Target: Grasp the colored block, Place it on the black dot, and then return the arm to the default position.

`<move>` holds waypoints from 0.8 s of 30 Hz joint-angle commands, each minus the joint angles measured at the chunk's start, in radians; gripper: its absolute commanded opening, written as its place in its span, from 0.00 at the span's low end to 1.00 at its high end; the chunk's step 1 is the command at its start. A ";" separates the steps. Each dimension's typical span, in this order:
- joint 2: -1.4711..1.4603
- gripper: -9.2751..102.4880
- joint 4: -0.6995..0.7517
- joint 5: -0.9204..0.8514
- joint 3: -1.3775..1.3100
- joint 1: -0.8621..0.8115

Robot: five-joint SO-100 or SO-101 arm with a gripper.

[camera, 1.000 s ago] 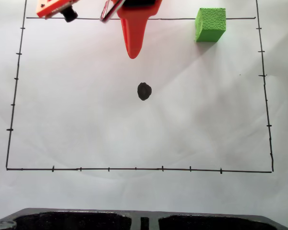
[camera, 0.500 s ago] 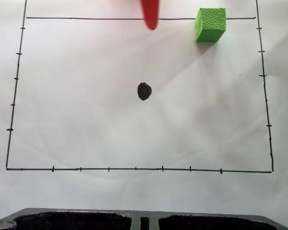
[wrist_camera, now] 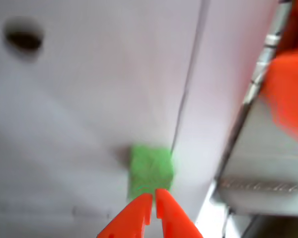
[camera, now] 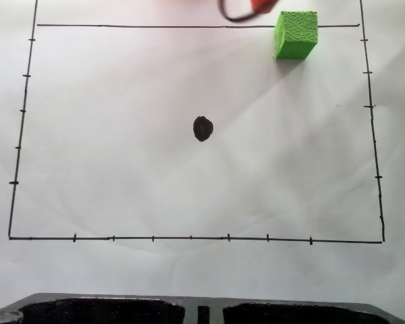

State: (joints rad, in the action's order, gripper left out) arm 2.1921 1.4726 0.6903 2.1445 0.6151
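In the wrist view the end effector (wrist_camera: 153, 200) has its orange tips nearly together, gripping nothing; the green foam cube (wrist_camera: 150, 171) lies just ahead of them, at the paper's (camera: 121, 175) far right corner, untouched.

One green block (camera: 296, 34), one black dot (camera: 202, 128), one orange gripper (wrist_camera: 153, 201).

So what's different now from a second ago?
The orange arm pulled back toward the fixed view's top edge and swung right, toward the green block. Its gripper, jaws together, now points at the block without holding it. The block and the black dot stayed put.
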 commanded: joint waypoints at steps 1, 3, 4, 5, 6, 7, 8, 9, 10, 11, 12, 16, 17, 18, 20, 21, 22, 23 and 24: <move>-0.038 0.08 0.000 0.057 -0.118 0.067; -0.074 0.08 0.021 0.084 -0.149 0.097; -0.087 0.08 0.049 0.100 -0.160 0.109; -0.094 0.08 0.060 0.107 -0.161 0.115; -0.098 0.08 0.060 0.107 -0.164 0.117; -0.104 0.08 0.058 0.123 -0.167 0.118; -0.114 0.10 0.057 0.138 -0.172 0.123; -0.130 0.13 0.069 0.156 -0.181 0.132; -0.146 0.15 0.089 0.176 -0.189 0.135; -0.156 0.16 0.103 0.176 -0.196 0.146; -0.164 0.17 0.112 0.175 -0.198 0.150; -0.201 0.26 0.158 0.202 -0.198 0.166; -0.213 0.29 0.172 0.213 -0.198 0.172; -0.222 0.33 0.179 0.224 -0.199 0.173; -0.236 0.36 0.193 0.250 -0.199 0.170; -0.245 0.37 0.202 0.256 -0.198 0.178; -0.256 0.37 0.212 0.268 -0.204 0.179; -0.262 0.37 0.213 0.272 -0.206 0.184; -0.270 0.38 0.215 0.273 -0.206 0.189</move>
State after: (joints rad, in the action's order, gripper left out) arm 1.9251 1.6782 0.9541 1.9819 0.7931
